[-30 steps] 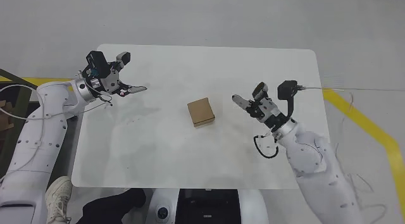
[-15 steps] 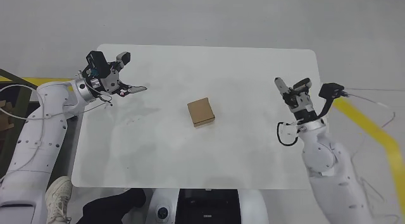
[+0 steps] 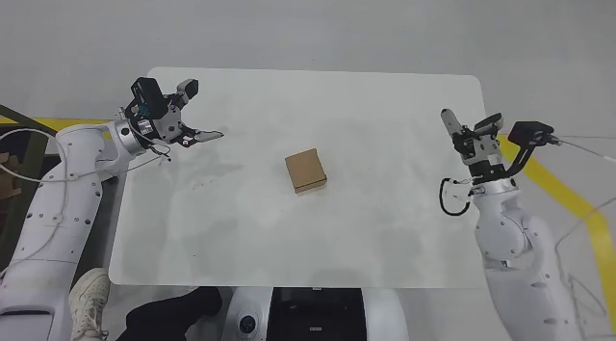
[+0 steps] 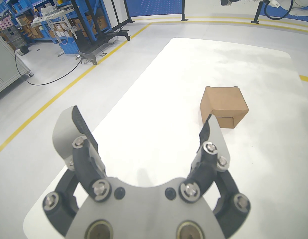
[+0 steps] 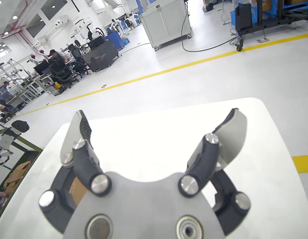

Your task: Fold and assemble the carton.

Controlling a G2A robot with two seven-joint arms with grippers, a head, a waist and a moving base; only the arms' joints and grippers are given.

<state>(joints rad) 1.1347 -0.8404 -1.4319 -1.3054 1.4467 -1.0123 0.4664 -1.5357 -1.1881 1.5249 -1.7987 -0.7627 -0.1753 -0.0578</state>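
Note:
A small brown carton [image 3: 306,170] stands folded into a box near the middle of the white table [image 3: 385,235]; in the left wrist view the carton [image 4: 223,106] shows closed sides and a flap seam on its near face. My left gripper [image 3: 197,110] hangs open over the table's left end, well away from the carton, with nothing between its fingers [image 4: 79,125]. My right gripper [image 3: 469,119] is open at the table's right edge, raised and empty. A brown sliver of the carton [image 5: 78,190] peeks from behind the right gripper [image 5: 156,123].
Yellow floor tape [image 3: 539,172] runs past the table's right side. A bin with flat cardboard [image 5: 15,172] sits off the table's left end. A shoe [image 3: 89,298] shows near the front left corner. The table around the carton is bare.
My right arm has drawn back from beside the carton to the table's right edge, its gripper still open. The left arm and the carton have stayed where they were.

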